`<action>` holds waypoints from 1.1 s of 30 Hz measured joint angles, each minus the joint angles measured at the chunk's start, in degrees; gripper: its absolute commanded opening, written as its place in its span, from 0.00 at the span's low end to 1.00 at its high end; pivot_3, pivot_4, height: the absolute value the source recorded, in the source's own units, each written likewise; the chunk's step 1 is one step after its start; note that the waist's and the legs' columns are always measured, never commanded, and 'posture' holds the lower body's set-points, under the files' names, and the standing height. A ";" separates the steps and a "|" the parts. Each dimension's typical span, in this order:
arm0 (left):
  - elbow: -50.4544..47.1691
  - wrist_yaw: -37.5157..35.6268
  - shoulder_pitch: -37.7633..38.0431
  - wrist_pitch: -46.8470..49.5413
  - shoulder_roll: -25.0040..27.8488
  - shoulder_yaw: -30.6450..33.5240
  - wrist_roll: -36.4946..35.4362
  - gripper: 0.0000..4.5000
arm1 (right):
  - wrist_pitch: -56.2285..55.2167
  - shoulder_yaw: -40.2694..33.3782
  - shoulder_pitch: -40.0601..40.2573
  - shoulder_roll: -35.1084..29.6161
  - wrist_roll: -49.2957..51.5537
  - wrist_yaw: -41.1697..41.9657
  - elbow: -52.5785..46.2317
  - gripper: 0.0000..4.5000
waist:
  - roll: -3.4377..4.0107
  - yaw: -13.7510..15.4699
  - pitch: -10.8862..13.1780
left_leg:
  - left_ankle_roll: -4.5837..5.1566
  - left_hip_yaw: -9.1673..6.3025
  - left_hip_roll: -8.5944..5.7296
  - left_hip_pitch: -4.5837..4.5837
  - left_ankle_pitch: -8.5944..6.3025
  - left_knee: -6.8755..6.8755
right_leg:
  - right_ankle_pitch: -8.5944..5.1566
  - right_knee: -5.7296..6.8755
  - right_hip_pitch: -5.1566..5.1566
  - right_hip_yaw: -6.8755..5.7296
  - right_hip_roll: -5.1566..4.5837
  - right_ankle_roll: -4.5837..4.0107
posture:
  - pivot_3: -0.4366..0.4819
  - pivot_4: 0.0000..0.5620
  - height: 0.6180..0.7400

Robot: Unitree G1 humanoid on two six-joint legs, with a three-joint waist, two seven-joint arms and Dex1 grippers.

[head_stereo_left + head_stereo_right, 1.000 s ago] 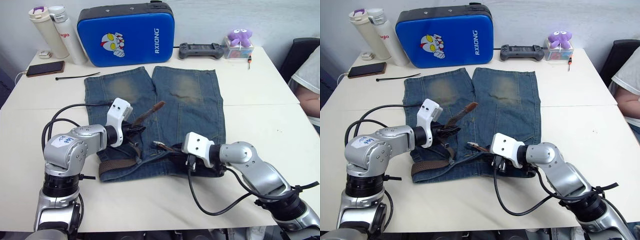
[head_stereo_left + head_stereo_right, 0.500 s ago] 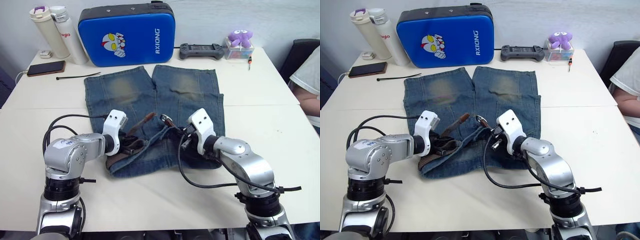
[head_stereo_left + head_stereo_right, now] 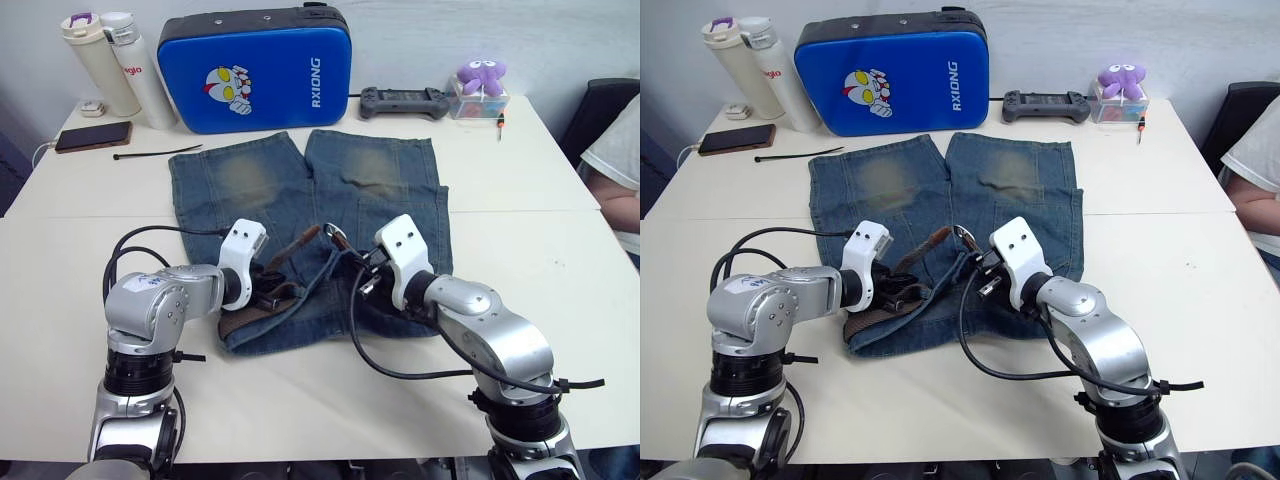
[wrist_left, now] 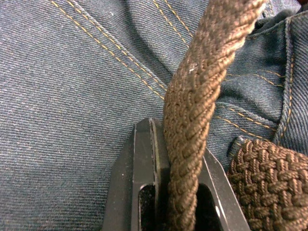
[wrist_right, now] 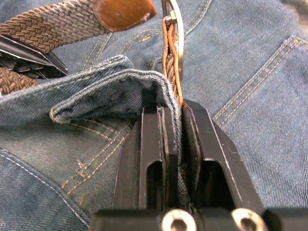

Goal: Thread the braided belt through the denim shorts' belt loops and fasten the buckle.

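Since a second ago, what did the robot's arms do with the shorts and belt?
Mainly the right gripper moved, bunching the denim shorts waistband. The right gripper lifted the waistband toward the belt tip, which the left gripper still holds. The legs stayed flat.

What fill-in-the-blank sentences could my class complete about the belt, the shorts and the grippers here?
1. The left gripper is shut on the braided ____.
2. The right gripper pinches the waistband of the denim ____.
3. The buckle lies near the belt's ____ leather tip.

Missing words: belt; shorts; brown
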 measured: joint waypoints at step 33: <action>2.60 -2.33 -1.93 -2.22 -0.71 -2.65 2.30 0.00 | -4.72 3.86 -0.10 -3.72 -0.18 1.46 -0.34 0.00 | -0.01 0.08 -0.01 | 0.00 0.00 -0.01 0.00 0.00 0.00 | 0.00 -0.02 0.01 0.00 -0.01 0.00 | 0.48 0.27 0.99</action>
